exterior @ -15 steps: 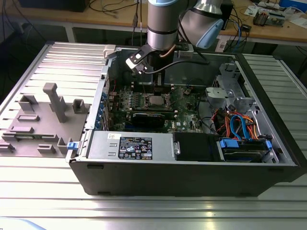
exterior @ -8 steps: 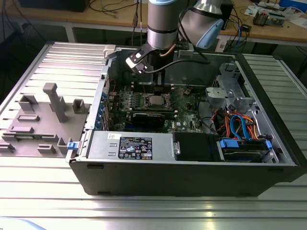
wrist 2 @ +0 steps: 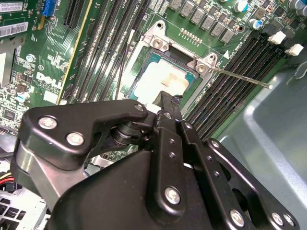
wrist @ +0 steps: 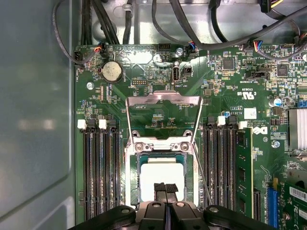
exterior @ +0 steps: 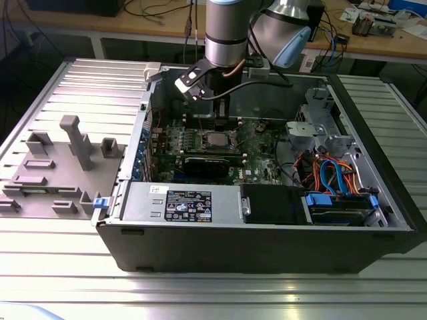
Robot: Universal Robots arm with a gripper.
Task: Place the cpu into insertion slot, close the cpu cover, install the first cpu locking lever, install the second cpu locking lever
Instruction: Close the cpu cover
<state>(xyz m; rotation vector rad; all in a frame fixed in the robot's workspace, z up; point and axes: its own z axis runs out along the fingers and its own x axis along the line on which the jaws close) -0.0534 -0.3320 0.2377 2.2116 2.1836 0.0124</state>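
**A:** Exterior view first. Where does it all stand?

**B:** The arm reaches down into the open computer case (exterior: 267,233), with the gripper (exterior: 215,107) over the green board (exterior: 175,143). The cpu (exterior: 215,140) shows as a pale square lying flat near the middle of that board.

**A:** And the second wrist view?

**B:** There the cpu (wrist 2: 165,80) sits inside the insertion slot (wrist 2: 184,57), silver top up. The gripper (wrist 2: 165,98) has its jaws pressed together with nothing between them, and the tips are at the cpu's near edge. I can't tell whether they touch it or hang just above it. One locking lever (wrist 2: 240,78) is a thin rod standing free, not latched. Its long axis runs from the socket corner out across the memory slots (wrist 2: 225,96) towards the case wall.

**A:** The first wrist view?

**B:** It looks straight down. The cpu cover (wrist: 163,99) is swung back on its hinge, away from the socket and towards the coin cell (wrist: 111,71), and bare board shows through its window. Being square, the cpu (wrist: 160,172) has no long axis, but its edges run parallel to the memory slots on either side.

**A:** So how far along is it?

**B:** I'd judge the placing done. The cover is not yet closed and neither lever is installed.
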